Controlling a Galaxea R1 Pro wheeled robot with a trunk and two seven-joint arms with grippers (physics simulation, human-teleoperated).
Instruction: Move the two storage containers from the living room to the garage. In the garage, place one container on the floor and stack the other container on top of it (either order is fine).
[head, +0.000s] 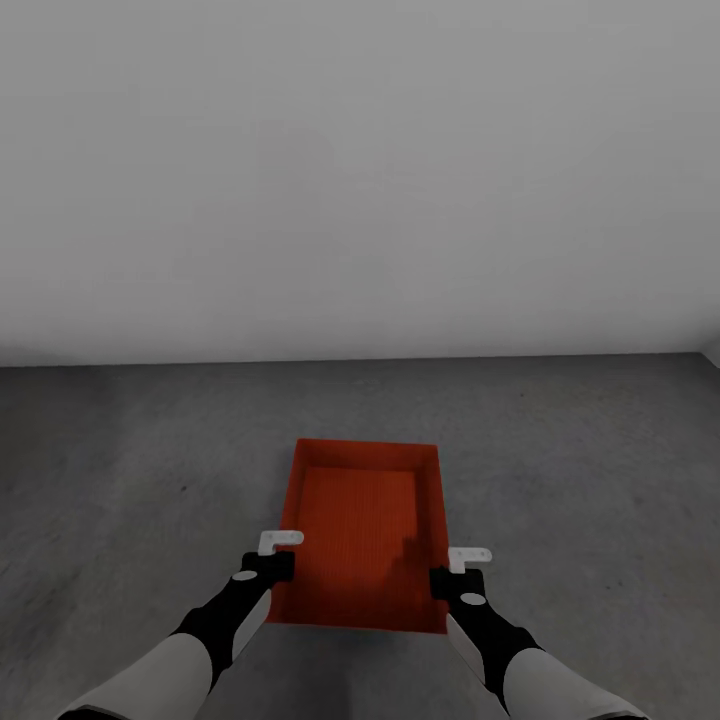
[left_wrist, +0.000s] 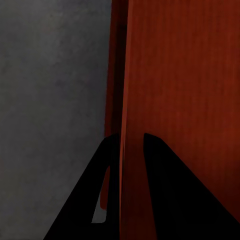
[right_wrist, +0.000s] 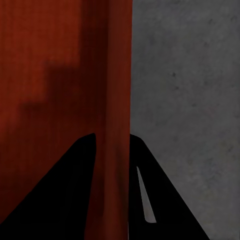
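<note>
No writing shows; both arms reach forward and down, left gripper (head: 272, 566) and right gripper (head: 452, 580) each pinching a side wall of the storage container (head: 362, 520) over the concrete floor (head: 120, 480)

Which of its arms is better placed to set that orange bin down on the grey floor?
Neither alone: it looks like a two-arm job. The left gripper pinches the bin's left wall, the right gripper its right wall, at matching spots above the floor. Lowering both together should keep it level.
</note>
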